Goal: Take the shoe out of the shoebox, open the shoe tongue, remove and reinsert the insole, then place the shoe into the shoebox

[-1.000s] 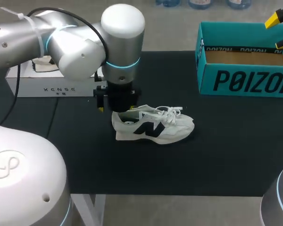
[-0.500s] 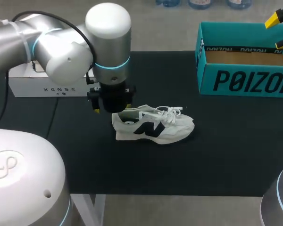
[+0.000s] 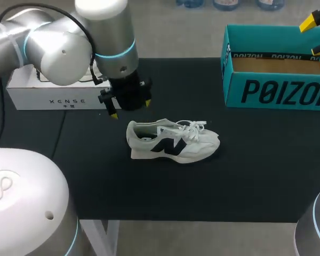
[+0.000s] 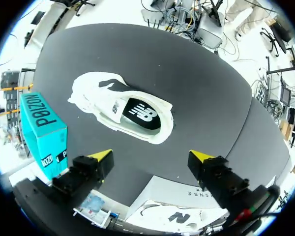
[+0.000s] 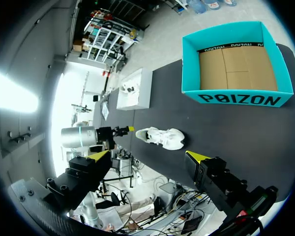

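A white sneaker [image 3: 172, 140] with a dark side logo and loose white laces lies on its sole in the middle of the black table, toe to the right. It also shows ahead of the fingers as the sneaker [image 4: 123, 107] and far off as the sneaker [image 5: 161, 137]. My left gripper [image 3: 129, 108] hangs open just above and left of the heel, touching nothing; the left gripper [image 4: 152, 156] holds nothing. The teal shoebox [image 3: 277, 66] stands open and empty at the back right, the shoebox [image 5: 236, 66] well ahead of my open right gripper [image 5: 150, 155], whose yellow tips [image 3: 312, 22] show high above the box.
A white flat box [image 3: 53, 90] lies at the table's back left, partly behind my left arm; it shows as the white box [image 4: 174, 199] under the left fingers. The table's front edge [image 3: 202, 220] runs well below the sneaker.
My left gripper has lifted off the sneaker's heel and drawn back to the left and away. The sneaker and the right arm have not moved.
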`<state>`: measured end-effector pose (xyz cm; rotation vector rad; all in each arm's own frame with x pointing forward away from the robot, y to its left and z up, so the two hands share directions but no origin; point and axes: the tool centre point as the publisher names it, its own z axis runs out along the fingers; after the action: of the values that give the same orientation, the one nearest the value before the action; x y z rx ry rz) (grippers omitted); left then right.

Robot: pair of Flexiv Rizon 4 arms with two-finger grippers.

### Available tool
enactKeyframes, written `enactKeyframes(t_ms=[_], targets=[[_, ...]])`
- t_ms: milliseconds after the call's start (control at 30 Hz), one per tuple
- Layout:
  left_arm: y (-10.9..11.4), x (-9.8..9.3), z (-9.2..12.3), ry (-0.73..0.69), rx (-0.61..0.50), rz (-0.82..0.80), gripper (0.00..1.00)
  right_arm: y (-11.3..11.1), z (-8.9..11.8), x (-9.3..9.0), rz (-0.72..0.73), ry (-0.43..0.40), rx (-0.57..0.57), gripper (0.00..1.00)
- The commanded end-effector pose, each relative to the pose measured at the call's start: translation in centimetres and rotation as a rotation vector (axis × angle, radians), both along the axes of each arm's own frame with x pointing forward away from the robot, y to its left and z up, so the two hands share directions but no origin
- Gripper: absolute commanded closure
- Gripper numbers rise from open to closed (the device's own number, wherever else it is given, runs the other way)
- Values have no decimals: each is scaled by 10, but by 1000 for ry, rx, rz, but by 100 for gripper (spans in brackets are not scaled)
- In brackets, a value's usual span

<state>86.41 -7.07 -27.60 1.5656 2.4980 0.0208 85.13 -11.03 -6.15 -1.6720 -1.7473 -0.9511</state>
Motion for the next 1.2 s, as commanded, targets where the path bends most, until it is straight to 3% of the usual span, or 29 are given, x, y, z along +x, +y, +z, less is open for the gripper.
enactKeyframes(t_ms=[33,400,567,633,700,1167,1200], targets=[[21,-4,18,2,-160,134,0,0,0,1,1,3,-3,0],[29,-5,34,114,-417,290,0,0,0,1,1,3,-3,0],[34,-7,48,186,-601,358,0,0,0,1,1,3,-3,0],[36,-8,49,186,-586,362,0,0,0,1,1,3,-3,0],[36,-10,48,145,-467,323,0,0,0,1,1,3,-3,0],[36,-10,48,145,-467,323,0,0,0,1,1,3,-3,0],[31,-13,44,211,-527,354,0,0,0,1,1,3,-3,0]])
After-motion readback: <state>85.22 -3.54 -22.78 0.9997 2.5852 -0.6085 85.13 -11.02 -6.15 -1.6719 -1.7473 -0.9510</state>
